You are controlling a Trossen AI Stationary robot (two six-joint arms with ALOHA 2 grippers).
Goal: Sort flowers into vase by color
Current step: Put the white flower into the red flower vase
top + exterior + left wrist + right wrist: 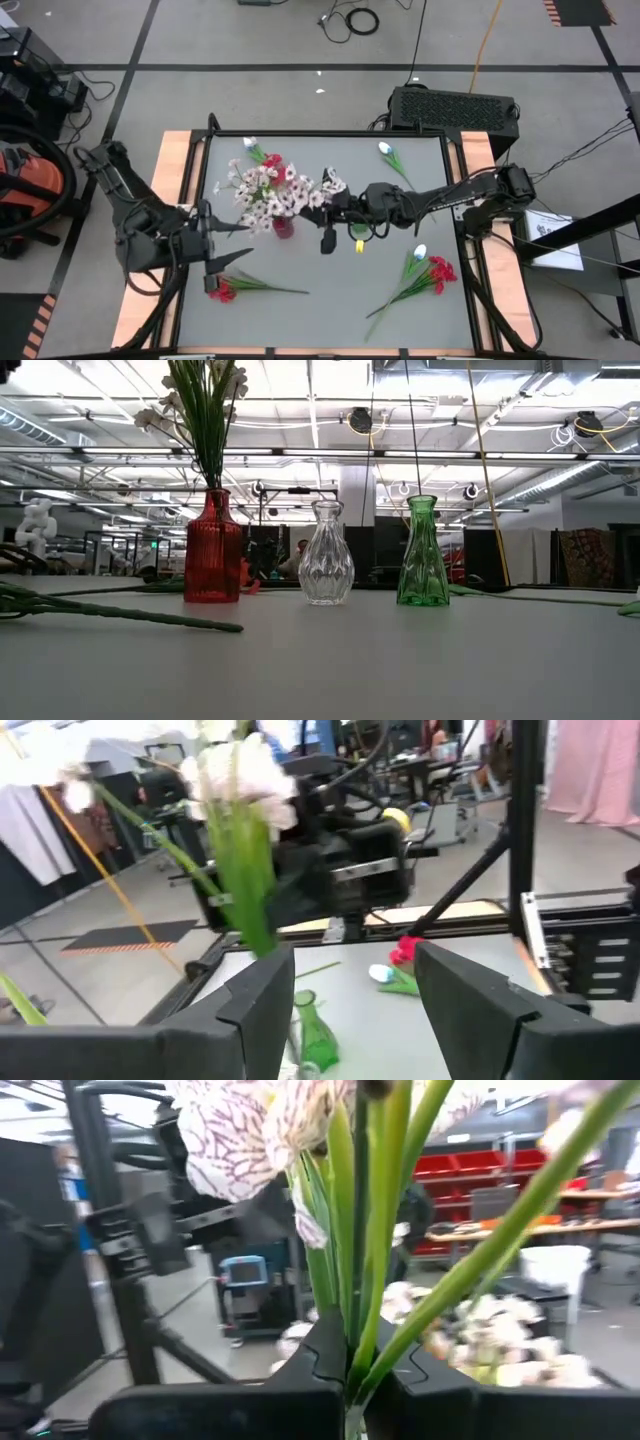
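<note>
Right gripper (350,1380): clamped on green stems of pinkish-white sprig (270,1125), blossoms just beyond fingertips, above red vase (212,550). Left gripper (225,243): fingers spread wide, holding nothing, just beside the bouquet. Farther off: clear vase (326,555), green vase (422,555); red sprigs (436,272) lying on table (330,290).

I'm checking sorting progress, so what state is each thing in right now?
Red vase: upright, holding pinkish-white sprigs.
Clear vase: upright, empty.
Green vase: upright, no blooms seen.
Left pincer: open, empty.
Right pincer: shut on a pinkish-white sprig's stems.
Red sprig: lying on table.
</note>
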